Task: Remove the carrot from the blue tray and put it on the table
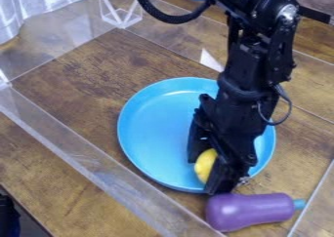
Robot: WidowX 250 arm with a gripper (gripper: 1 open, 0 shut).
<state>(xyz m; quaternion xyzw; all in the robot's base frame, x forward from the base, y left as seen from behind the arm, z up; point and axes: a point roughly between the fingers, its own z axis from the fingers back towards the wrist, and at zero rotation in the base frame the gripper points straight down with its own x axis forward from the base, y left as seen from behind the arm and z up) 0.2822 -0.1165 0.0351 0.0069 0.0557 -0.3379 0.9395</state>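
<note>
The desk [92, 80] of dark wood planks spreads under and all around the hand, with clear acrylic walls [65, 153] standing well off to its left and along the near edge; the black arm [255, 65] comes down from the upper right and points the hand straight down; the blue tray [156, 134] lies directly beneath the hand, most of its bare floor stretching away to the hand's left; a purple eggplant [248, 210] lies on the desk just below and slightly right of the hand, its fat end touching or nearly touching the tray's rim; the hand [212, 168] is pressed together on the carrot [205, 164], pinching the small yellow fruit between its fingers, low over the tray's near right part; whether the carrot touches the tray floor cannot be told.
</note>
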